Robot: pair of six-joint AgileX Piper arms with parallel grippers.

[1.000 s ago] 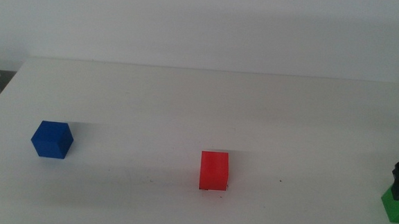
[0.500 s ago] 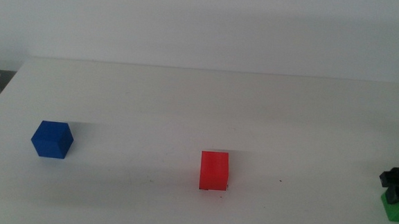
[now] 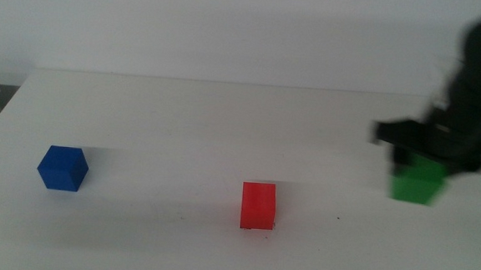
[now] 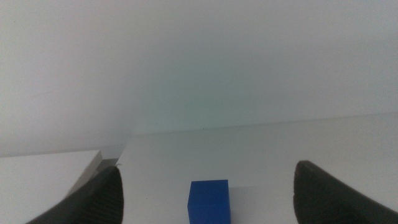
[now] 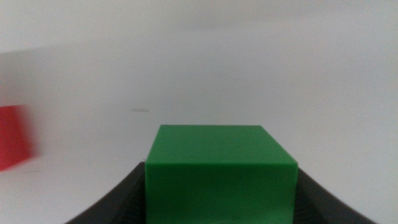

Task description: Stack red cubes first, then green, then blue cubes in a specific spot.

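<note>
R gripper (image 3: 418, 167) has the green cube (image 3: 417, 183) clamped in its jaws, lifted off the counter (image 3: 225, 117), right of the red cube (image 3: 259, 206). You should centre over red, lower square, then release. L gripper (image 4: 205, 186) waits near-left, jaws spread, blue cube (image 3: 63, 168) ahead. No containers here.

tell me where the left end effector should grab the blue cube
Take the blue cube across two opposite flat side faces, coming straight down from above. It sits flat on the table with nothing beside it, and the left end effector is open.

Bare table (image 3: 224, 126) around red cube (image 3: 259, 206)
</note>
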